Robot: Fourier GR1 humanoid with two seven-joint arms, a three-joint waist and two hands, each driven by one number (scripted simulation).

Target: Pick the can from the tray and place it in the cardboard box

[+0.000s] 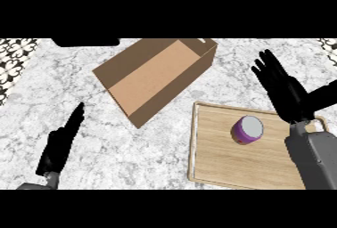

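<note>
A purple can (247, 129) with a grey top stands on the wooden tray (217, 156), near its upper middle, touched by neither hand. The right hand (284, 89) hangs above the tray's far right corner, fingers straight and spread, holding nothing. The cardboard box (154, 75) lies open on the marble counter (132, 147) (up and left of the tray). The left hand (60, 142) rests at lower left, fingers straight and together.
</note>
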